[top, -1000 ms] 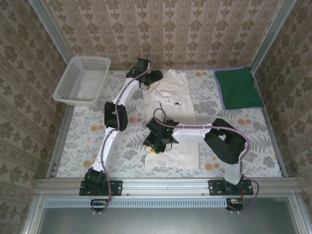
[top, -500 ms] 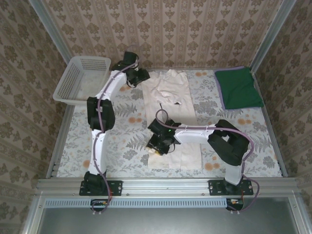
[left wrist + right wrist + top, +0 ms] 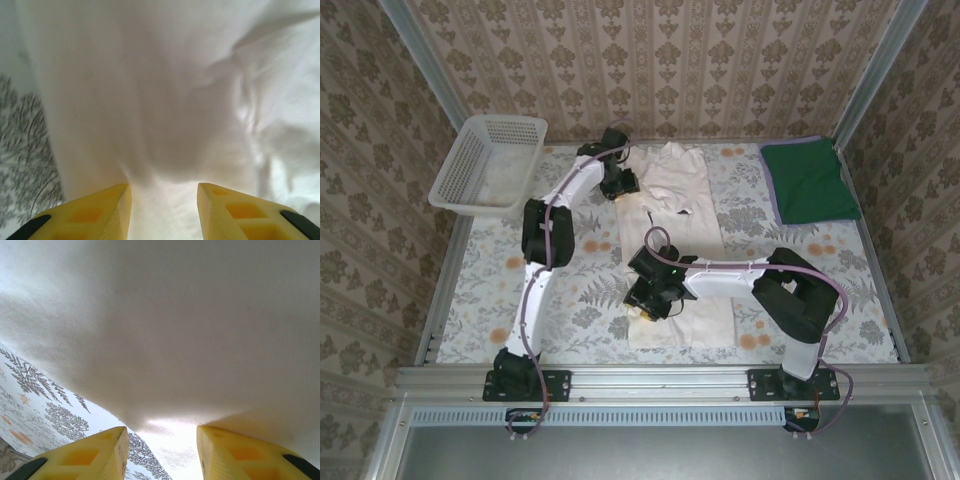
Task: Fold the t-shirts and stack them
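Yellow-fingered left gripper (image 3: 162, 192) is part open over the cream shirt (image 3: 672, 215) at its 11 o'clock corner; right gripper (image 3: 161, 434) is part open over its 7 o'clock hem. We list that shirt central on the table (image 3: 490, 300), green shirt (image 3: 810, 182) folded at 2 o'clock.

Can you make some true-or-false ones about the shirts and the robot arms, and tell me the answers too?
1. The green shirt lies folded at the far right corner of the table. True.
2. The cream-white shirt is inside the basket. False: it lies stretched out long in the middle of the table, and the basket sits at the far left.
3. The left fingers and the right fingers both pinch the cream-white shirt. False: both grippers are part open over it.
4. The green shirt is stacked on the cream-white shirt. False: they lie apart, not touching.
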